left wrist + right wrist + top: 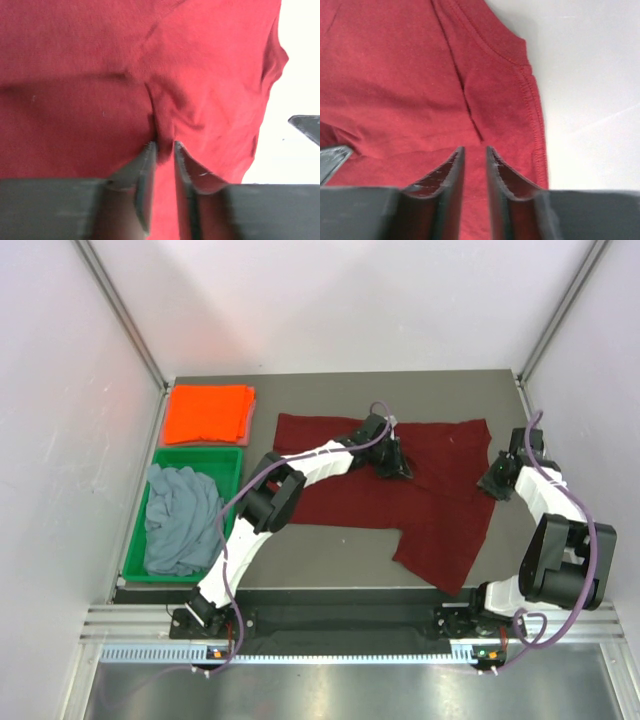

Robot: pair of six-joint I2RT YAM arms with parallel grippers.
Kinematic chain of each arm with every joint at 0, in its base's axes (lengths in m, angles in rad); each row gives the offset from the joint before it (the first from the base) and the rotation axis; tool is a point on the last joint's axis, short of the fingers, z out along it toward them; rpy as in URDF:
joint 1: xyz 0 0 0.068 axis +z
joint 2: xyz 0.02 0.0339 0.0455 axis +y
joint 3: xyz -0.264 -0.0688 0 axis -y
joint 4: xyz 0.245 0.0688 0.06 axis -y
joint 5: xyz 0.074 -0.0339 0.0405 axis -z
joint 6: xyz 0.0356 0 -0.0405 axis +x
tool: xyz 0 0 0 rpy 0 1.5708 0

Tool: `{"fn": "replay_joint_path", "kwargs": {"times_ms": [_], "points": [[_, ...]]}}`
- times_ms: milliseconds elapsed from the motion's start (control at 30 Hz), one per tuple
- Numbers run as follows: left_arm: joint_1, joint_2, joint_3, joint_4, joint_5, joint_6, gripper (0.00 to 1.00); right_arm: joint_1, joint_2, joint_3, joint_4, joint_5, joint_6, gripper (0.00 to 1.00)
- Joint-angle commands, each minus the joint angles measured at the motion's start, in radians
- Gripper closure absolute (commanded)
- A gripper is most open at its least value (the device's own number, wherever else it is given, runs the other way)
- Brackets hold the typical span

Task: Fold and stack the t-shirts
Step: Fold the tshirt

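Observation:
The dark maroon t-shirt (400,500) lies spread across the middle of the table, with one part hanging toward the front right. My left gripper (392,462) is down on its upper middle, shut on a puckered pinch of the cloth (164,150). My right gripper (497,482) is at the shirt's right edge, near the hemmed sleeve (532,105). Its jaws are nearly closed just above the cloth (475,150), where a crease runs towards them. The bright orange t-shirt (208,412) lies folded at the back left. The grey-blue t-shirt (182,520) is crumpled in the green tray (232,455).
The green tray stands at the table's left edge, just in front of the orange shirt. Bare table (330,555) shows in front of the maroon shirt, and more (590,75) to the right of its sleeve. Enclosure walls stand at the back and sides.

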Motion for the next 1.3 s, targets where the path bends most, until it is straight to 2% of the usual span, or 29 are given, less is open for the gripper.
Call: {"fn": "replay_joint_path", "kwargs": {"times_ms": [0, 67, 133, 200, 300, 433, 500, 700, 933, 1033, 1100, 1267], "points": [[0.003, -0.116, 0.024, -0.104, -0.023, 0.055, 0.71, -0.005, -0.008, 0.053, 0.009, 0.064, -0.010, 0.74], [0.008, -0.154, 0.016, -0.156, -0.052, 0.103, 0.63, -0.009, 0.002, 0.108, 0.008, 0.072, -0.027, 0.69], [0.041, -0.212, 0.008, -0.169, -0.078, 0.126, 0.60, -0.011, 0.043, 0.180, 0.032, 0.035, -0.058, 0.68], [0.108, -0.255, -0.022, -0.123, -0.066, 0.131, 0.60, -0.011, 0.109, 0.209, 0.138, -0.085, -0.119, 0.68], [0.192, -0.257, -0.028, -0.074, -0.049, 0.128, 0.61, -0.009, 0.200, 0.281, 0.261, -0.239, -0.136, 0.74], [0.342, -0.194, 0.019, -0.008, 0.009, 0.137, 0.61, -0.016, 0.384, 0.372, 0.376, -0.322, -0.115, 0.80], [0.397, -0.156, 0.067, -0.006, 0.005, 0.164, 0.61, -0.020, 0.476, 0.494, 0.394, -0.338, -0.113, 0.81], [0.494, -0.055, 0.099, 0.000, -0.067, 0.200, 0.61, -0.045, 0.659, 0.645, 0.417, -0.309, -0.086, 0.81], [0.538, 0.027, 0.145, -0.040, -0.149, 0.229, 0.60, -0.069, 0.867, 0.835, 0.247, -0.145, -0.116, 0.83], [0.543, 0.045, 0.154, -0.057, -0.187, 0.246, 0.60, -0.077, 0.900, 0.867, 0.209, -0.129, -0.098, 0.83], [0.543, 0.056, 0.154, -0.080, -0.213, 0.252, 0.60, -0.078, 0.909, 0.895, 0.166, -0.053, -0.078, 0.82], [0.548, 0.070, 0.153, -0.091, -0.238, 0.267, 0.60, -0.077, 0.921, 0.919, 0.166, -0.046, -0.064, 0.81]]}}
